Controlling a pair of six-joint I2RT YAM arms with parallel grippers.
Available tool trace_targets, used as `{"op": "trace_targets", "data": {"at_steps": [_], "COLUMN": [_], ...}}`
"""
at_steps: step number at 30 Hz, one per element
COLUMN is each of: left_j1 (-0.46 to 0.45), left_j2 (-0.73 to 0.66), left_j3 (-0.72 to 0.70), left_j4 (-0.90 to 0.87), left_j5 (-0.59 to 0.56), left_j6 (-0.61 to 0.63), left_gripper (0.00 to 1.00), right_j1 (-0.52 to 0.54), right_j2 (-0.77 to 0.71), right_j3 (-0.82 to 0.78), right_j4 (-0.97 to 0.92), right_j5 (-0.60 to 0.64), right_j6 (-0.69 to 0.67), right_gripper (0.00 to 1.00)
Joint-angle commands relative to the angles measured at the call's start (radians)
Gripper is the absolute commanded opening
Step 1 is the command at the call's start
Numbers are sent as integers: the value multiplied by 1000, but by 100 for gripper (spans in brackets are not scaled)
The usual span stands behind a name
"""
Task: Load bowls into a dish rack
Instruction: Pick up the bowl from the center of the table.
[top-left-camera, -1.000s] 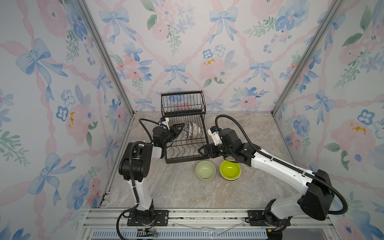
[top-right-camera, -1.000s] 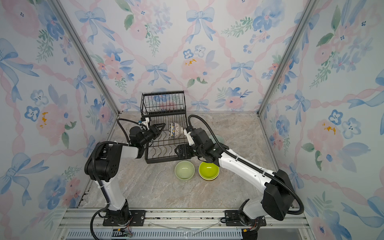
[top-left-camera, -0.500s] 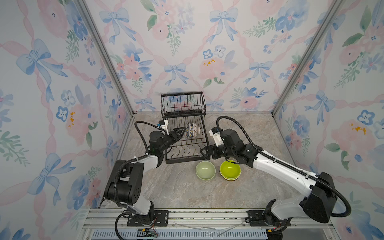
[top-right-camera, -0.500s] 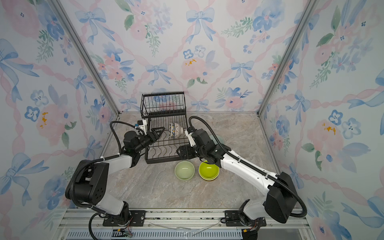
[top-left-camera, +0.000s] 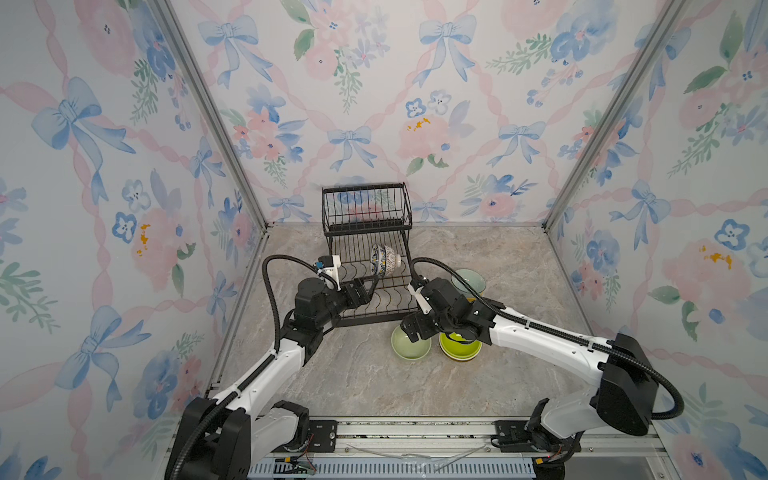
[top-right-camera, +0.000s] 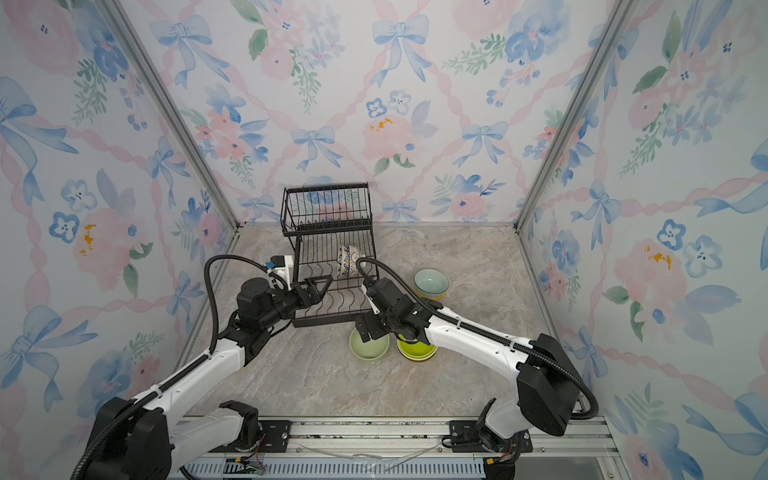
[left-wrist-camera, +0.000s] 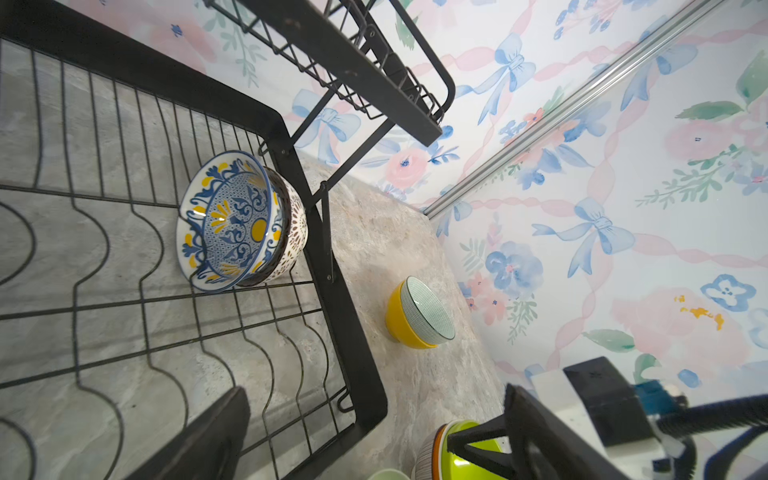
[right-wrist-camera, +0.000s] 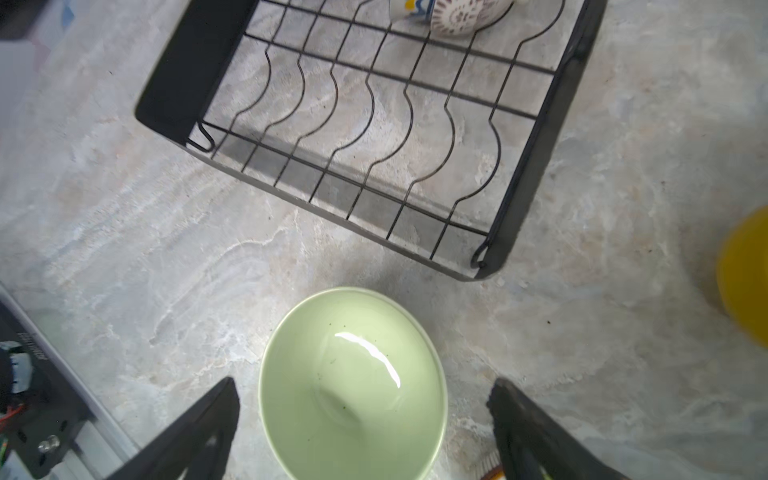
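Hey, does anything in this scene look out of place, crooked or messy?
Mostly tidy. The blue-and-yellow bowl, nested inside a brown-patterned bowl, lies on its side on the lower tray of the dish rack, up against its side frame. The pale green bowl has a few dark specks inside. Nothing looks spilled or broken.

Most lower slots of the dish rack (top-left-camera: 368, 228) stand free; patterned bowls (top-left-camera: 383, 259) on edge block its right rail. Off its front right corner a pale green bowl (top-left-camera: 409, 350) and lime green stack (top-left-camera: 457, 352) crowd the tabletop (top-left-camera: 353, 386); a teal-and-yellow bowl (top-left-camera: 469, 279) sits right of the rack. The tabletop's front left lies bare.
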Motion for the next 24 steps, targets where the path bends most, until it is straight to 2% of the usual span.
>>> {"op": "trace_targets", "data": {"at_steps": [1,9,15,18,24], "left_j1": [-7,-8,-10,-9,-10], "left_j2": [-111,-330,-402,-427,-481], "left_j3": [-39,-73,-104,-117,-113], "left_j4": [-178,-344,-409,-431,-467], "left_j5": [-87,-118,-118,-122,-133], "left_j6": [54,62,62,62,66], "left_gripper": [98,98,98,98,98], "right_j1": [37,50,47,43,24], "right_j2": [35,86,133,178,188], "right_j3": [9,12,27,35,35], "right_j4": [-78,-93,-93,-90,-80], "right_j5": [107,209,192,190,165], "right_j6": [-38,-45,-46,-46,-37], "right_gripper": [89,80,67,59,32]}}
